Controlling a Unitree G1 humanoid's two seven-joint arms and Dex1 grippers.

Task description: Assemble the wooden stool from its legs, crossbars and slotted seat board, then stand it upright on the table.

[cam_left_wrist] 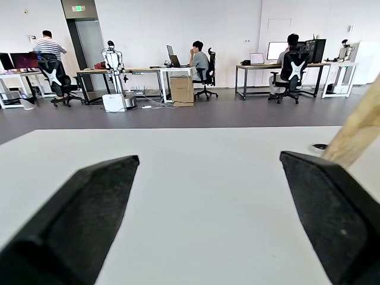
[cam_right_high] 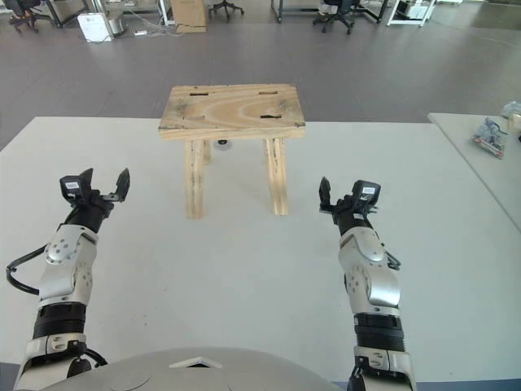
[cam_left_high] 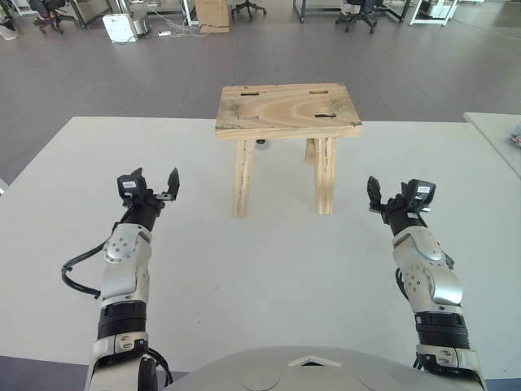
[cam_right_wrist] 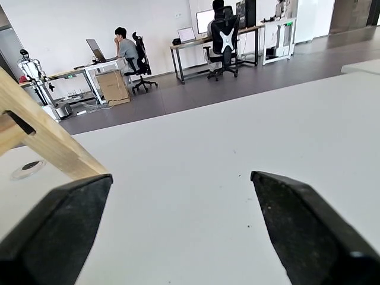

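Through the head cameras I see the stool point(cam_left_high: 289, 110) standing upright and assembled at the far middle of the tabletop point(cam_left_high: 269, 277); my left hand point(cam_left_high: 155, 177) is spread wide to its left and my right hand point(cam_left_high: 391, 191) spread wide to its right, both nearer me and apart from it; the left wrist view shows a leg point(cam_left_wrist: 356, 133) close ahead of that hand; the right wrist view shows another leg point(cam_right_wrist: 47, 142) slanting close ahead of the right hand.
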